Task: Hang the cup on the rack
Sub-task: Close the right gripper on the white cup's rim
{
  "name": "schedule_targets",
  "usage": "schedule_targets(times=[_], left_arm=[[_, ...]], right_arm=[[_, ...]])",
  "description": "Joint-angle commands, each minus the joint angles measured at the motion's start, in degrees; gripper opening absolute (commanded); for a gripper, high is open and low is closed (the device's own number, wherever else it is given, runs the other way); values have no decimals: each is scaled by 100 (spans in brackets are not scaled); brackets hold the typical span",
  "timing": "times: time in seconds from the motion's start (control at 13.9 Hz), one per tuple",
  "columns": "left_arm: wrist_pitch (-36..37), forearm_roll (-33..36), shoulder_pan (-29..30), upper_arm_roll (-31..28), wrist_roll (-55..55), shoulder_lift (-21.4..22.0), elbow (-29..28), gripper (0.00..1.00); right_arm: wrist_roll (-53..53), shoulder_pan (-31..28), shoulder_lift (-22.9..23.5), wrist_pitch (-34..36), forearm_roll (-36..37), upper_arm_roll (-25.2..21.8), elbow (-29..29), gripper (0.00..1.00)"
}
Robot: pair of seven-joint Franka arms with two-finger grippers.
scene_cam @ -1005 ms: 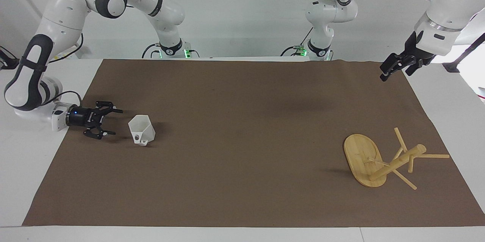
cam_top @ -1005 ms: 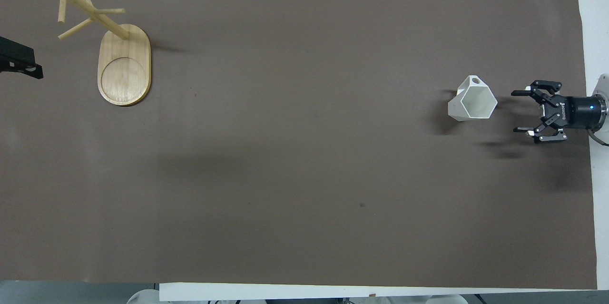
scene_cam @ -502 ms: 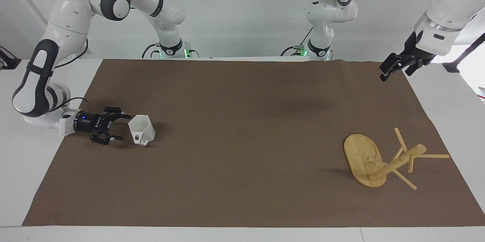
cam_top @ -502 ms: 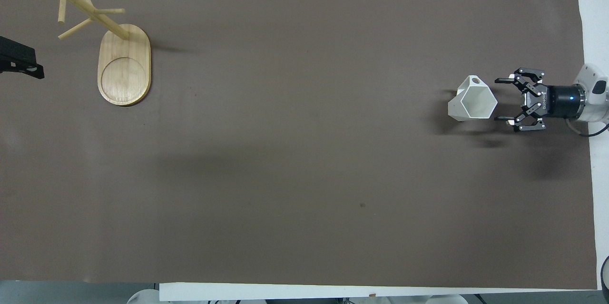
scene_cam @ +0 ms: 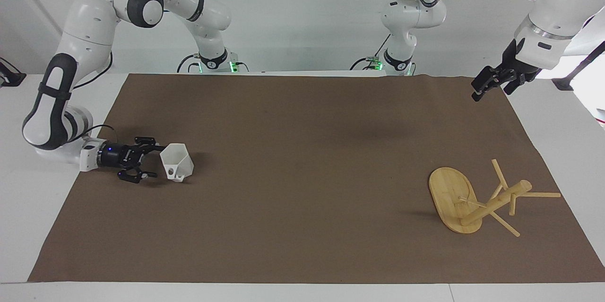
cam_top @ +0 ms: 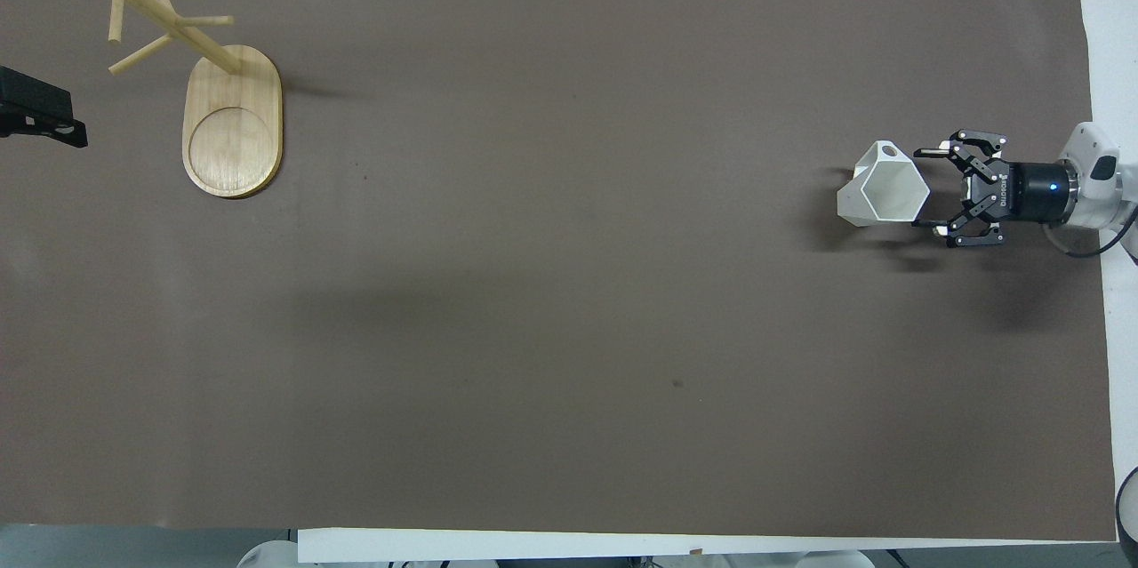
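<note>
Cup just at our right claw's open tips

We see the cup (scene_cam: 177, 163) upright on the worktop's mat, right claw (scene_cam: 152, 161) spread beside it (contact unclear); left claw (scene_cam: 477, 92), spread too, hangs cut off overhead; the rack (scene_cam: 475, 202) stands well apart.

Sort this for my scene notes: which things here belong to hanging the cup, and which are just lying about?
Job:
- cup, at the right arm's end
- rack, at the left arm's end
- right gripper, open beside the cup
- left gripper, waiting, open

Lying about:
- brown mat only
</note>
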State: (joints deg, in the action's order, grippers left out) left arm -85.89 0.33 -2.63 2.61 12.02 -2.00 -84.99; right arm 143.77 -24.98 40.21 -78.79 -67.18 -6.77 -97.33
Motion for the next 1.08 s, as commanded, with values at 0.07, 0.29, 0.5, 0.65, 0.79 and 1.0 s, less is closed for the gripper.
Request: schedule_targets(times=[0.07,0.29,0.5,0.65,0.79,1.0], left_arm=[[37,-42,34,-6,20,121,-105,99],[46,-42,34,3,28,121,-114,99],[37,-42,52,-6,28,121,-114,99],[37,-42,52,-15,28,121,-114,99],[37,-42,52,-15,28,121,-114,99],[37,-42,52,-15,28,121,-114,99]], right_arm=[[178,107,-13,-295,-120,9,-224,100],[222,169,-13,-374,-138,9,-277,100],[230,248,-22,-365,-138,9,-304,100],[309,248,-22,-321,-129,9,-304,100],[345,265,-31,-304,-120,9,-304,100],[564,283,-48,-295,-120,9,-435,100]])
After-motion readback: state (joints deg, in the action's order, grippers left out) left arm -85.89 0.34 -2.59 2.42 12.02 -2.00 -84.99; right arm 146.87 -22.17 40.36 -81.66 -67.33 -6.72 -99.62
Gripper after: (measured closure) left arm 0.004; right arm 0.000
